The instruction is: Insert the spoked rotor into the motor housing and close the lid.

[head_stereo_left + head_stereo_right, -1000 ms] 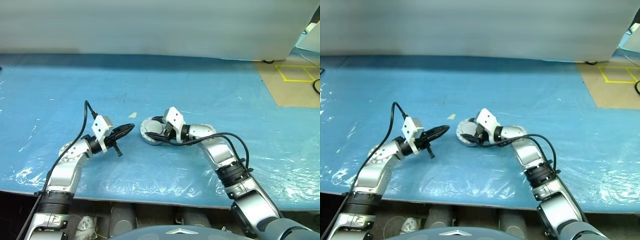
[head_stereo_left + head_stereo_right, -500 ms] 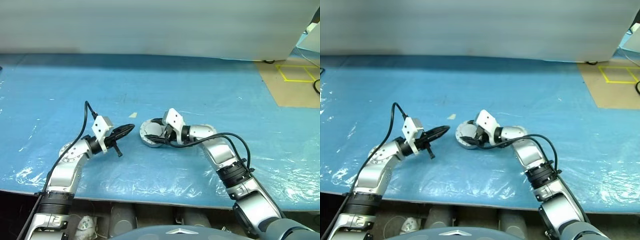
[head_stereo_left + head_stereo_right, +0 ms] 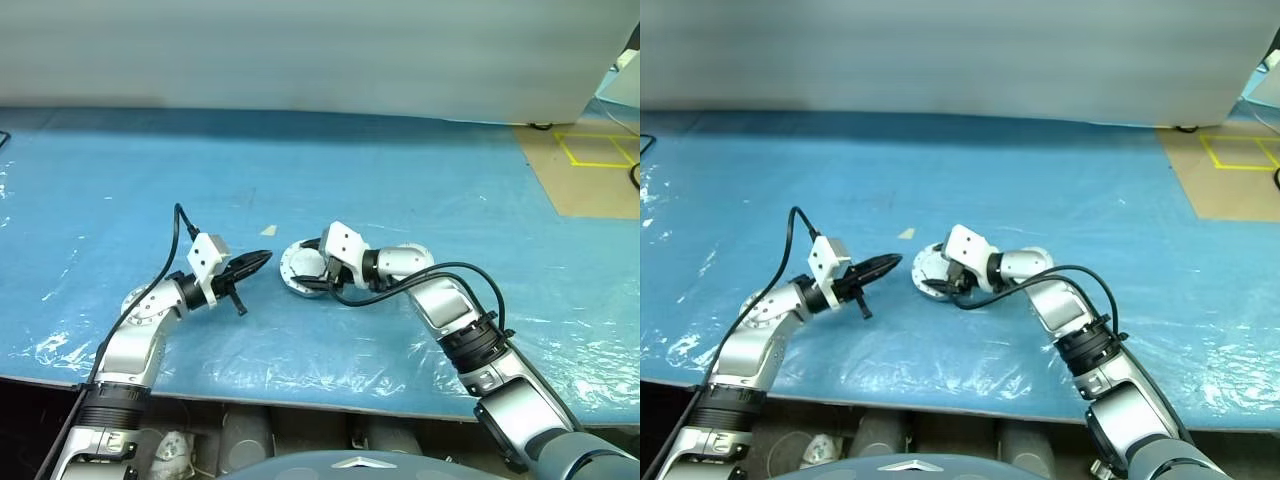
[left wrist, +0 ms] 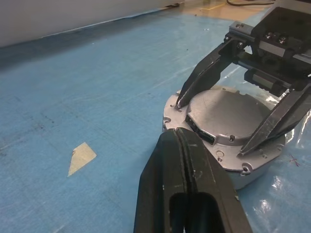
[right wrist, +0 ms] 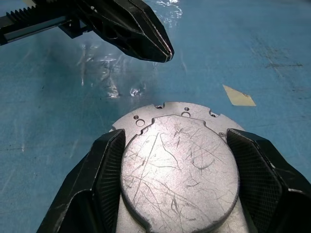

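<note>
Round silver-grey metal motor unit (image 4: 226, 131), scratched flat disc on top of a wider flanged base with small holes, held just above the blue plastic-covered bench (image 3: 400, 180) about midway along, nearer the front edge. Right gripper (image 5: 177, 182) spread wide, one black finger on each side of the raised disc, against its rim. Left gripper (image 4: 187, 160) closed tight, empty, tips just beside the flange. Small tan tape scrap (image 4: 81, 156) lying nearby on the blue sheet.
</note>
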`<state>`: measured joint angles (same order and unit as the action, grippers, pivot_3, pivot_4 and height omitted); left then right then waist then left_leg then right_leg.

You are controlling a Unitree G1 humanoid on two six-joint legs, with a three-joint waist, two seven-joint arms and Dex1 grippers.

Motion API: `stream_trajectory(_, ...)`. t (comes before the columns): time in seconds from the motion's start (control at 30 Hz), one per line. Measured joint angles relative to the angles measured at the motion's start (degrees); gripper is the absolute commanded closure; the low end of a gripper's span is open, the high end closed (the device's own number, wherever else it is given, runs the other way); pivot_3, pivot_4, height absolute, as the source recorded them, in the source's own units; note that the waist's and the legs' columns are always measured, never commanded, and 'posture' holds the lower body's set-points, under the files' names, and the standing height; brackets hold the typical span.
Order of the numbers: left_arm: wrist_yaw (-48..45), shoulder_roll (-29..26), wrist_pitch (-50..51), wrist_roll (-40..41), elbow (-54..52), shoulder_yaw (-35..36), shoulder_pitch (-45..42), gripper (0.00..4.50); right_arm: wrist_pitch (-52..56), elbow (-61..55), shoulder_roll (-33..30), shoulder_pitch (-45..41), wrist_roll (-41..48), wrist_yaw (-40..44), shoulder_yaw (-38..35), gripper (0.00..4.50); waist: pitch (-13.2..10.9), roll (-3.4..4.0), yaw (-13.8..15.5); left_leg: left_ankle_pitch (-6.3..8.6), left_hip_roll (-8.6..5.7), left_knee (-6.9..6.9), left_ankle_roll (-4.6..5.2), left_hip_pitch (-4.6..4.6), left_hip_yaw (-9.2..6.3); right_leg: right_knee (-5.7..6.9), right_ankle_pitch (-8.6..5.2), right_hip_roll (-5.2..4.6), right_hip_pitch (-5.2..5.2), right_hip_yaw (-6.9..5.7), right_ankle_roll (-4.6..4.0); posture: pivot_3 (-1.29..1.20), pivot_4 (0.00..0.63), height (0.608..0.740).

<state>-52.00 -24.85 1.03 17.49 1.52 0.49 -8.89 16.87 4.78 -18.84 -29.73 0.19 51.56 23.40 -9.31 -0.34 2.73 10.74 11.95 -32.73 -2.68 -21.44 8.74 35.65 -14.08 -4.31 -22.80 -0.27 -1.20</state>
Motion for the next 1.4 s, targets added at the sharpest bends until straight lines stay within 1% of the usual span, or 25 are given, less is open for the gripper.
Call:
stream_trajectory(0.3,0.01,0.00,-0.02,-0.01,0.37,-0.12,-0.39,4.50,0.34,0.13,-1.33,-0.77,-0.17,1.17,0.82,1.51,0.09,0.04,0.29,0.00,-0.01,0.01,0.00,0.06,0.00,-0.02,0.00,-0.01,0.07,0.00,0.00,0.00,0.150,0.740)
stream_trajectory(0.43,0.28,0.14,-0.05,-0.15,0.44,-0.53,-0.39,4.50,2.55,1.79,1.96,0.07,2.12,-0.53,-2.17,1.51,0.12,0.00,0.04,0.00,0.00,0.02,0.00,0.14,0.01,-0.01,-0.01,0.01,0.09,0.07,-0.01,0.00,0.150,0.740)
stream_trajectory(0.63,0.84,0.34,-0.12,-0.59,0.43,-1.05,-0.33,4.50,-0.68,2.59,1.20,-0.01,0.63,-1.34,-0.71,1.51,0.14,0.02,-0.10,0.01,-0.02,0.02,0.01,0.36,0.07,-0.02,-0.02,0.00,0.23,0.18,0.00,0.00,0.150,0.740)
stream_trajectory(0.87,1.05,0.39,0.38,-1.41,0.58,-3.08,-0.86,4.50,-1.47,3.01,1.09,-0.04,0.53,-1.37,-0.65,1.51,0.15,0.02,-0.08,0.02,-0.03,0.03,0.01,0.40,0.07,-0.02,-0.02,0.00,0.24,0.22,0.00,0.00,0.150,0.740)
stream_trajectory(1.13,3.00,0.95,1.57,-6.26,2.62,-6.84,-3.01,4.50,-1.39,2.93,1.07,0.06,0.54,-1.39,-0.72,1.51,0.20,0.05,-0.01,0.02,-0.04,0.07,0.01,0.40,0.07,-0.08,-0.03,0.00,0.26,0.23,0.00,0.00,0.150,0.740)
stream_trajectory(1.23,4.36,0.99,1.76,-8.54,3.01,-7.85,-4.31,4.50,-0.84,2.78,1.11,0.40,0.57,-1.78,-1.09,1.51,0.30,0.20,0.08,0.03,-0.07,0.07,0.03,0.51,0.07,-0.10,-0.03,-0.04,0.38,0.24,0.02,0.00,0.150,0.740)
stream_trajectory(1.3,4.90,1.30,1.87,-8.77,3.05,-7.96,-4.36,4.50,-0.33,2.58,1.17,0.53,0.71,-1.84,-1.44,1.51,0.33,0.24,0.14,0.13,-0.07,0.09,0.20,0.53,0.07,-0.12,-0.04,-0.06,0.40,0.24,0.03,0.00,0.150,0.740)
stream_trajectory(1.37,5.09,1.46,1.94,-8.77,3.07,-7.99,-4.39,4.50,0.22,2.41,1.24,0.56,0.90,-1.80,-1.78,0.79,0.34,0.23,0.26,0.14,-0.07,0.12,0.21,0.52,0.07,-0.13,-0.05,-0.06,0.39,0.24,0.04,0.00,0.150,0.740)
stream_trajectory(1.4,5.15,1.46,1.97,-8.78,3.09,-8.00,-4.41,4.50,0.38,2.37,1.31,0.60,1.09,-1.75,-1.92,0.50,0.34,0.23,0.29,0.14,-0.07,0.14,0.21,0.52,0.07,-0.15,-0.05,-0.06,0.38,0.24,0.04,0.00,0.150,0.740)
